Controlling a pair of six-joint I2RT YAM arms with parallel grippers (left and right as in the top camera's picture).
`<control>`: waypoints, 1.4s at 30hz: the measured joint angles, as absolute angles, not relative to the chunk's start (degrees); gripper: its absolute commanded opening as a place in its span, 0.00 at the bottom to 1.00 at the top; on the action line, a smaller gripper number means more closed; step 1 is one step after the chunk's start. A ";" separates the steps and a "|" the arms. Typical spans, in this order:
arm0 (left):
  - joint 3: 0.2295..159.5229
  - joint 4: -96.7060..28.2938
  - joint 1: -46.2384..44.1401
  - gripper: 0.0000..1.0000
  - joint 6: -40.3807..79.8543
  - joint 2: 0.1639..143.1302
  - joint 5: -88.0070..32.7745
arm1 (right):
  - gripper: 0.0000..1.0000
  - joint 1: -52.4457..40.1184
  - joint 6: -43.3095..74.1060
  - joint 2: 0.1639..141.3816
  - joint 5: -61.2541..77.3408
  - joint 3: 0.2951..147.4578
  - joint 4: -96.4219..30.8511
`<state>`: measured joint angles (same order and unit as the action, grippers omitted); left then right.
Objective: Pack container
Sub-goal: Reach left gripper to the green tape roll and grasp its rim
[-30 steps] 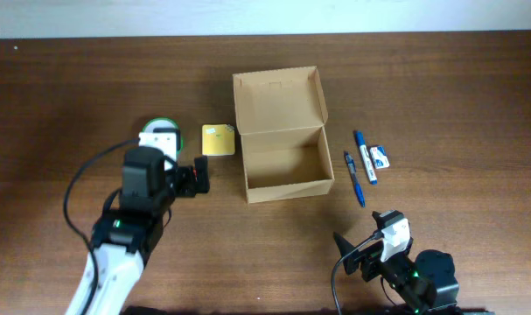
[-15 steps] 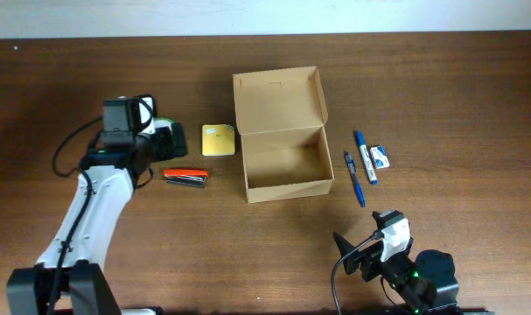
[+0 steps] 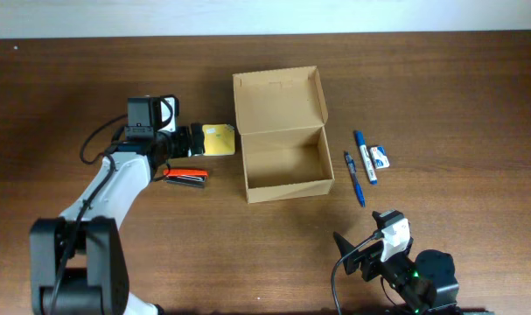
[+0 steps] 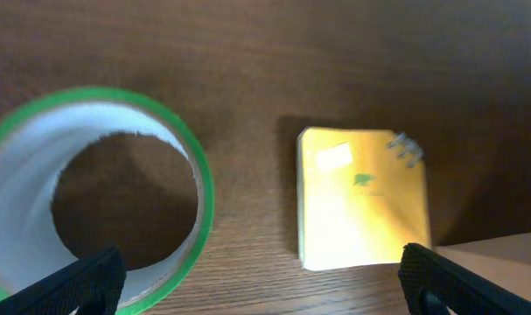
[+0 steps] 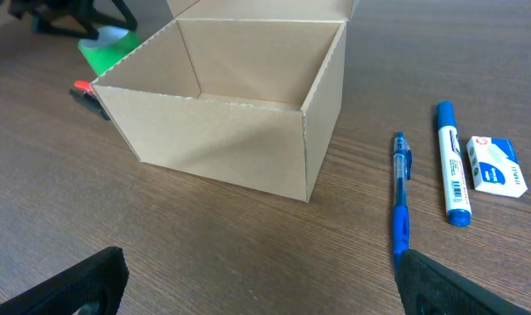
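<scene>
The left gripper (image 4: 265, 284) hangs with its jaws spread wide and nothing in them. It is low over the table (image 3: 90, 79), with the green-edged tape roll (image 4: 90, 109) under one finger and the yellow notepad (image 4: 361, 201) nearer the other. The arm reaches forward and bends inward at the wrist, so the fingers point toward the container (image 3: 287, 189). That box sits mid-table, lid folded back and seemingly empty, though its floor is partly shadowed.

Packing looks barely begun; this is the approach to a first item. The next move calls for settling on one target, centring the jaws and descending. A red stapler (image 3: 186, 176) lies just beside.

The right gripper (image 5: 269, 284) waits near the front edge, likewise open and empty. It faces the box, with a pen (image 5: 400, 201), marker (image 5: 450, 171) and eraser (image 5: 497, 164) to its right.
</scene>
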<state>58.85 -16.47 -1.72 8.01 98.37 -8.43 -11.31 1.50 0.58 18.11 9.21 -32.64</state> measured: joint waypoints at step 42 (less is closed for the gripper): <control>75.16 -31.44 -1.87 0.02 8.01 104.36 -3.18 | 0.99 -11.31 1.48 0.58 18.11 9.21 -32.64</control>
